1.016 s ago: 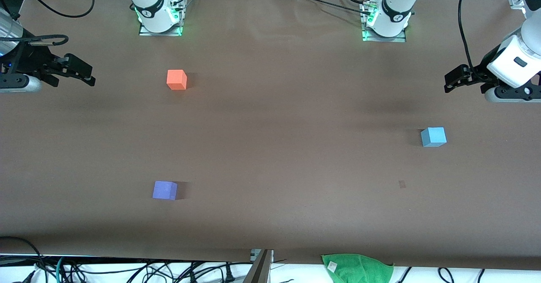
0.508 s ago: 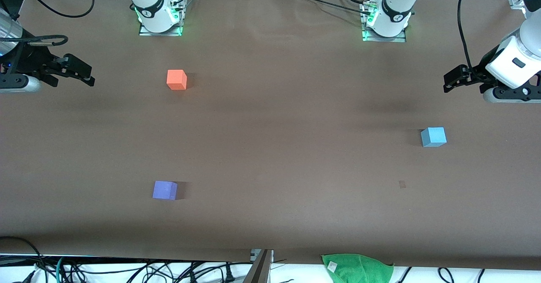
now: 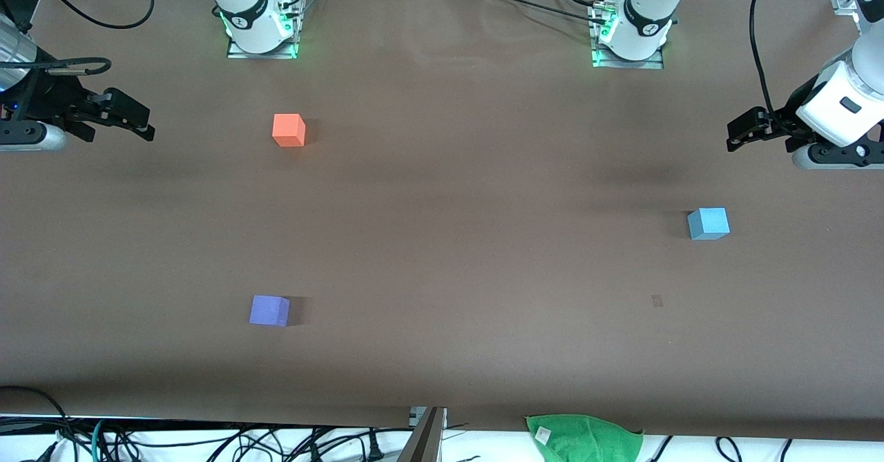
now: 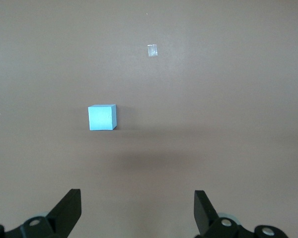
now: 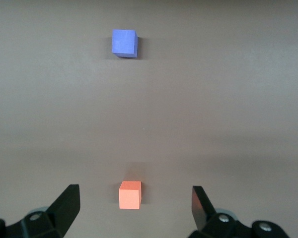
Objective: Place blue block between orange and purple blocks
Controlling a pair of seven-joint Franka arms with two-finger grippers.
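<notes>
The blue block (image 3: 708, 224) sits on the brown table toward the left arm's end. It also shows in the left wrist view (image 4: 102, 117). The orange block (image 3: 289, 130) sits near the right arm's base, and the purple block (image 3: 269, 311) sits nearer the front camera than it. Both show in the right wrist view, orange (image 5: 130, 195) and purple (image 5: 124, 43). My left gripper (image 3: 736, 135) hangs open and empty in the air at the table's end, with its fingers (image 4: 69, 206) wide apart. My right gripper (image 3: 141, 122) hangs open and empty at the other end, with its fingers (image 5: 67, 203) also wide apart.
A green cloth (image 3: 583, 438) lies at the table's front edge. A small pale mark (image 3: 657, 301) is on the table nearer the front camera than the blue block. The arm bases (image 3: 261, 30) (image 3: 630, 37) stand along the table's back edge.
My left arm's hand has shifted very slightly. The blocks and the right arm have not moved.
</notes>
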